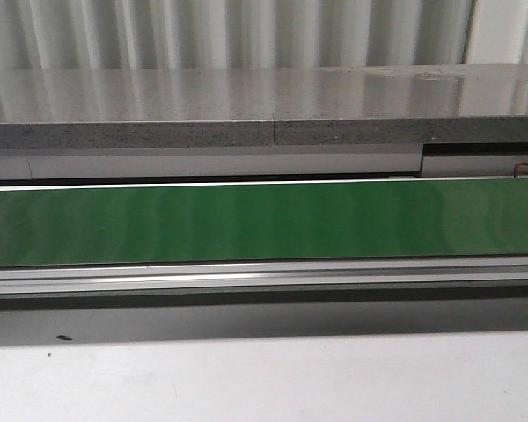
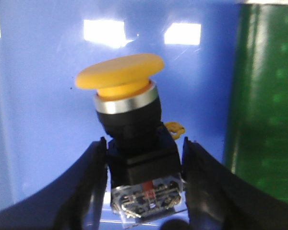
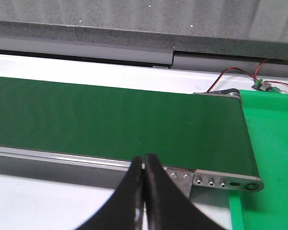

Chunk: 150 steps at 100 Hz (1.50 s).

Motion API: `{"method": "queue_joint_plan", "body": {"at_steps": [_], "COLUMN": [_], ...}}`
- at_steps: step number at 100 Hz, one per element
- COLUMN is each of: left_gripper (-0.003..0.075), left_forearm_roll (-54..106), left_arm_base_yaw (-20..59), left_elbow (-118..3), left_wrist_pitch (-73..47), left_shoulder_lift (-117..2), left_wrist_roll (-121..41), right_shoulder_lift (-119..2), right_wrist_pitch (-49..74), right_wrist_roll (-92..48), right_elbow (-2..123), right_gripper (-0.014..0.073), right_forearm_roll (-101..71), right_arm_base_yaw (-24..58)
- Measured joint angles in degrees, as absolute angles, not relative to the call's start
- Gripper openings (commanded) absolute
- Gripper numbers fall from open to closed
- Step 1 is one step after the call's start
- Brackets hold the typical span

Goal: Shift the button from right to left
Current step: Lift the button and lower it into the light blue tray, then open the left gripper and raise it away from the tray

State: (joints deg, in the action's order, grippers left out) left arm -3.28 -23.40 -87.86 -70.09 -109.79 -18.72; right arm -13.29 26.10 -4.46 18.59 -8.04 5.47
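The button [image 2: 134, 129] shows only in the left wrist view: a yellow mushroom cap, a silver ring, a black collar and a dark, clear blocky body. My left gripper [image 2: 144, 146] is shut on its body, one black finger [image 2: 86, 187] on each side, and holds it over a blue surface [image 2: 38, 96]. I see no shadow of the button on that surface. My right gripper [image 3: 144, 160] is shut and empty, over the white table beside the conveyor's front rail. Neither gripper nor the button shows in the front view.
A long green conveyor belt [image 1: 264, 220] runs across the front view behind a metal rail [image 1: 264, 277], with a grey ledge [image 1: 264, 110] behind it. In the right wrist view the belt [image 3: 110, 120] ends at a green mat [image 3: 273, 143], with wires [image 3: 240, 72] behind. The belt's edge [image 2: 264, 105] lies beside the blue surface.
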Motion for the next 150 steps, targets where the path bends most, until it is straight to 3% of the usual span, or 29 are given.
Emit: {"method": "queue_joint_plan", "body": {"at_steps": [35,44,61,86,96,103,121,150], "left_gripper": [0.0113,0.0190,0.0450,0.0480,0.0438,0.0349,-0.0015,-0.0021], "left_forearm_roll": [-4.3,-4.3,-4.3,-4.3,-3.5,-1.8,2.6,5.5], "left_arm_base_yaw": [-23.9,-23.9,-23.9,-23.9,-23.9,-23.9,-23.5,-17.4], "left_elbow": [-87.6,-87.6,-87.6,-87.6,-87.6,-87.6,-87.6,-79.0], "left_wrist_pitch": [-64.2,-63.8,-63.5,-63.1,-62.4,-61.5,-58.4,-51.9], "left_shoulder_lift": [-117.4,-117.9,-118.6,-118.6,-117.9,-116.4,-110.0,-96.3], "left_wrist_roll": [-24.4,-25.9,-26.8,-26.8,-26.8,-26.5,-22.3,-15.9], "right_shoulder_lift": [-13.3,-13.3,-13.3,-13.3,-13.3,-13.3,-13.3,-13.3], "right_wrist_pitch": [26.0,26.0,26.0,26.0,26.0,26.0,26.0,25.9], "right_wrist_roll": [-4.5,-4.5,-4.5,-4.5,-4.5,-4.5,-4.5,-4.5], "right_elbow": [18.6,18.6,18.6,18.6,18.6,18.6,18.6,18.6], "right_gripper": [-0.0068,-0.0068,-0.0068,-0.0068,-0.0068,-0.0068,-0.0068,-0.0068], "right_forearm_roll": [-8.0,-8.0,-8.0,-8.0,-8.0,-8.0,-8.0,-8.0], "right_arm_base_yaw": [5.5,5.5,5.5,5.5,5.5,5.5,5.5,5.5]}}
